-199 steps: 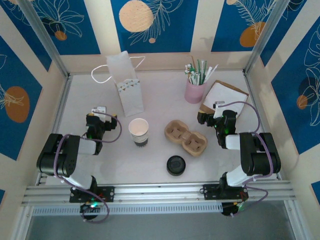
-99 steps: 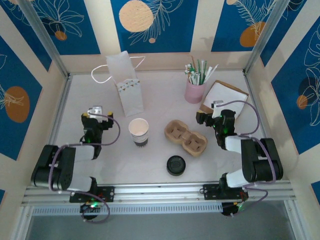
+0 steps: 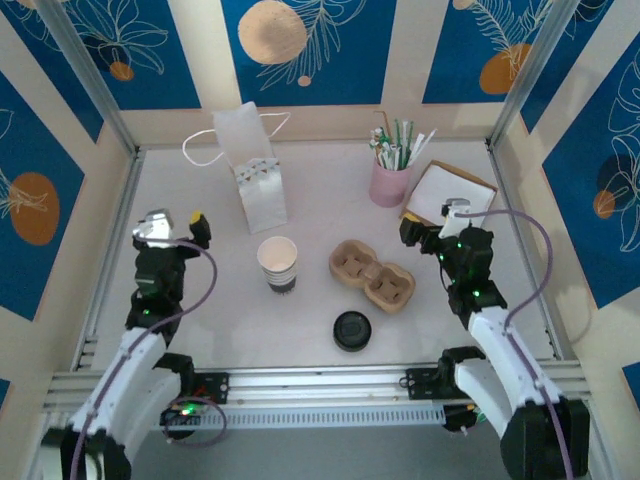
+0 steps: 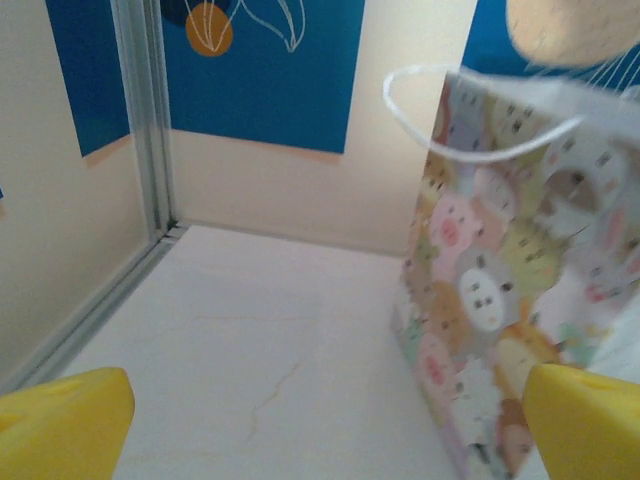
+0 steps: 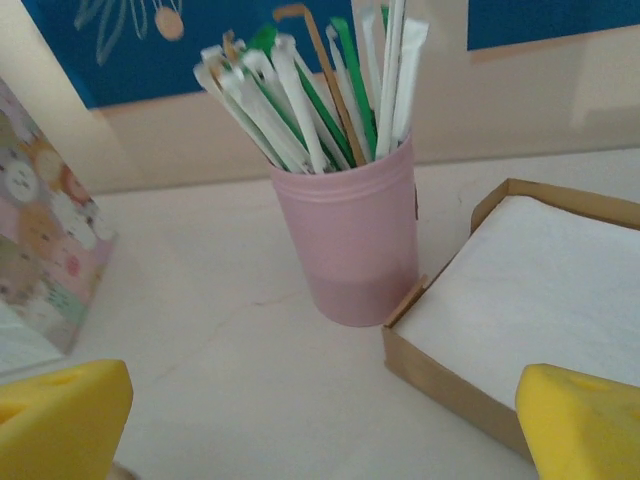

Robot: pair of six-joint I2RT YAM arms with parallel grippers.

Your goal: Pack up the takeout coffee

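Note:
The takeout coffee (image 3: 278, 263), a white paper cup with a black base, stands open-topped at the table's middle. My left gripper (image 3: 175, 222) hovers well to its left, open, with nothing between its yellow fingertips (image 4: 60, 425). It faces the patterned paper bag (image 4: 520, 280) (image 3: 255, 180), which stands upright behind the cup. My right gripper (image 3: 432, 222) is open and empty at the right, beyond the cardboard carrier (image 3: 372, 273). Its yellow fingertips (image 5: 585, 425) frame bare table in front of the pink cup of straws (image 5: 355, 240).
A flat black lid (image 3: 352, 330) lies near the front edge. The pink straw cup (image 3: 391, 180) and a brown box of white napkins (image 3: 450, 190) sit at the back right, the box close to my right gripper (image 5: 320, 440). Metal frame rails border the table.
Both arms have unfolded and stretched out from their bases. The left gripper moved left and toward the back, the right one slightly right. Both stayed open; no object moved.

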